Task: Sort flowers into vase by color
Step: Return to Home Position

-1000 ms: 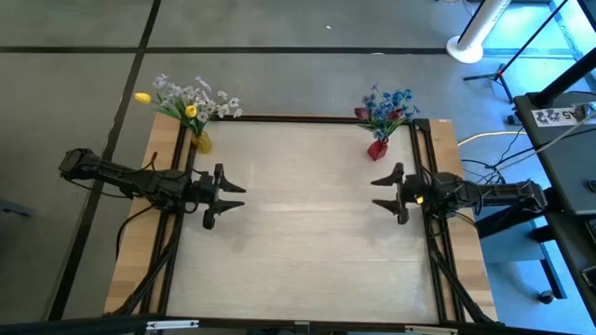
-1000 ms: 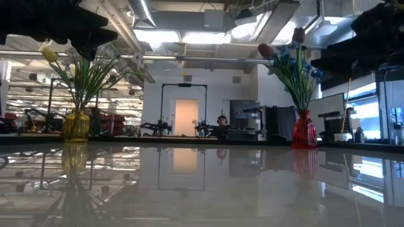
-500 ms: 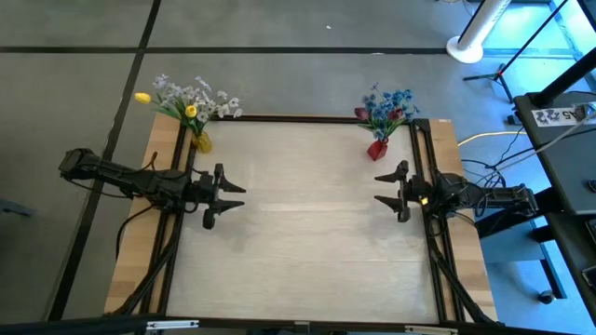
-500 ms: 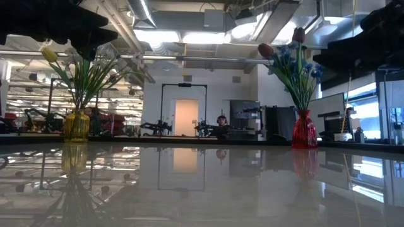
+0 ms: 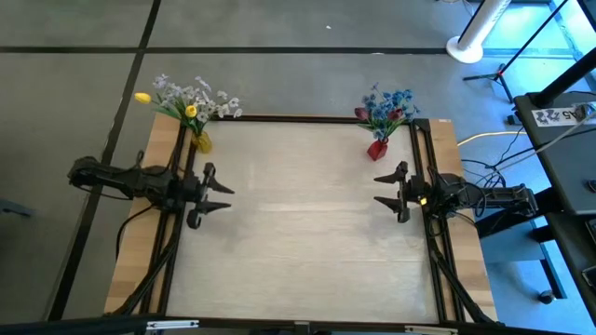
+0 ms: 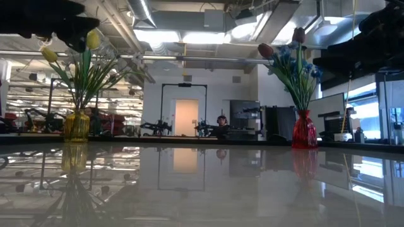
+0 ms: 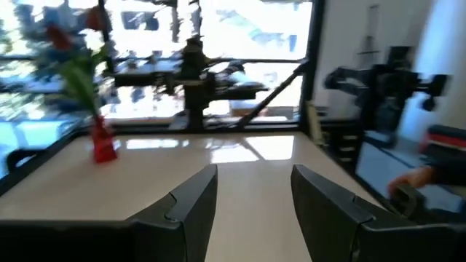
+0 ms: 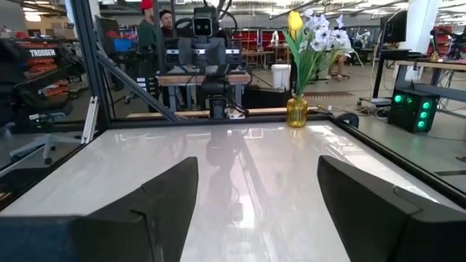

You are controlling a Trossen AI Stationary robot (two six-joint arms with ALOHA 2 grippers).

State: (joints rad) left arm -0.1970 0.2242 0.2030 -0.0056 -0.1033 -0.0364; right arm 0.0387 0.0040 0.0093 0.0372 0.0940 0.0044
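Note:
A yellow vase [image 5: 202, 142] at the table's far left corner stands on its base and holds yellow tulips and pale white sprays [image 5: 194, 96]; it also shows in the low view [image 6: 76, 125] and the right wrist view [image 8: 296, 110]. A red vase [image 5: 377, 148] at the far right holds blue clusters and a dark red tulip [image 5: 386, 107]; the low view [image 6: 304, 129] and left wrist view [image 7: 103, 140] show it too. My left gripper [image 5: 219, 193] hovers open at the left edge. My right gripper [image 5: 379, 191] hovers open at the right edge. Neither is near a flower.
The pale tabletop [image 5: 307, 214] lies bare between the two grippers. Black frame rails [image 5: 424, 158] run along the table's left and right sides. Beyond the table stand a white post base [image 5: 468, 46] and a dark cart [image 5: 568, 140]. People [image 8: 148, 29] stand in the room beyond.
My left gripper has drawn back toward the table's left edge, staying open. My right gripper has shifted only slightly, with its arm drawing in. The vases and flowers have stayed where they were.

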